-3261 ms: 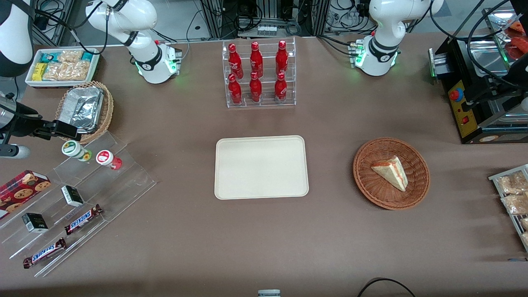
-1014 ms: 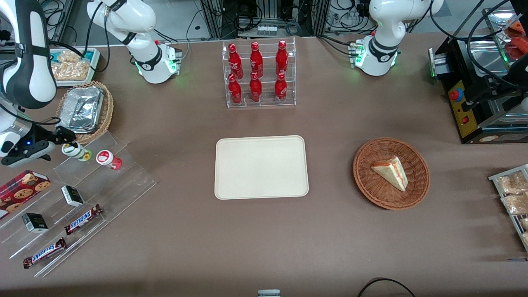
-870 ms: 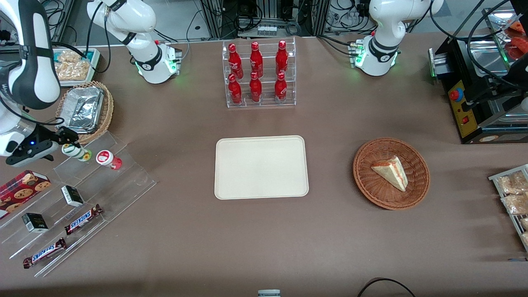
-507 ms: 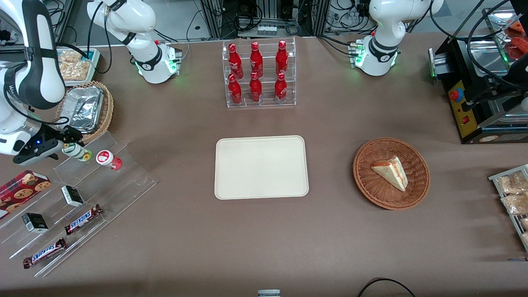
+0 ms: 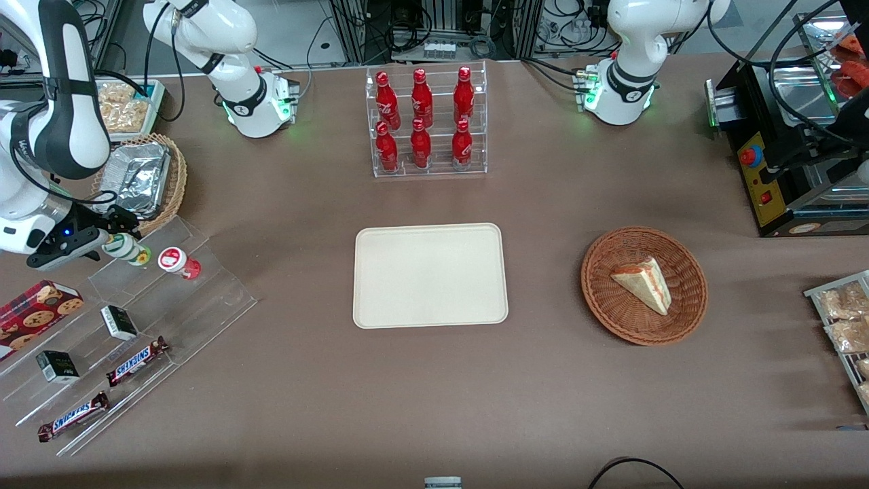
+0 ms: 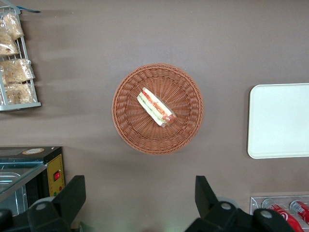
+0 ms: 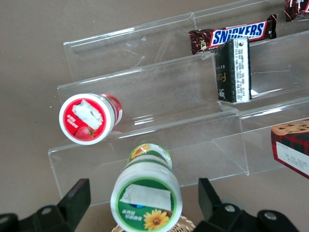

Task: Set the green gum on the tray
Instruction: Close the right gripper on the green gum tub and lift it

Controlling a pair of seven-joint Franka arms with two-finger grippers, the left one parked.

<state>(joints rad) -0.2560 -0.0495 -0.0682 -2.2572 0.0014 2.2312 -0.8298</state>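
Observation:
The green gum [image 5: 127, 248] is a small white canister with a green-and-white lid. It stands tilted on the top step of a clear acrylic stand, beside the red-lid canister [image 5: 174, 260]. My right gripper [image 5: 113, 236] is down at the gum's lid end, open, with one finger on each side of the gum and a gap at both. The right wrist view shows the gum's lid [image 7: 146, 195] between my gripper's fingers [image 7: 144, 205] and the red-lid canister [image 7: 88, 118] close by. The cream tray [image 5: 430, 275] lies flat at mid-table, also shown in the left wrist view [image 6: 280, 121].
The acrylic stand [image 5: 204, 285] also holds Snickers bars [image 5: 136, 360] and small dark boxes [image 5: 119, 322]. A wicker basket with a foil tray [image 5: 139, 180] sits just by the gripper. A cookie box [image 5: 37, 305], a bottle rack [image 5: 426, 122] and a sandwich basket [image 5: 643, 285] are around.
My right arm has swung in over the stand and the gripper has closed in on the green gum, now straddling it. The gum and red-lid canister have not moved.

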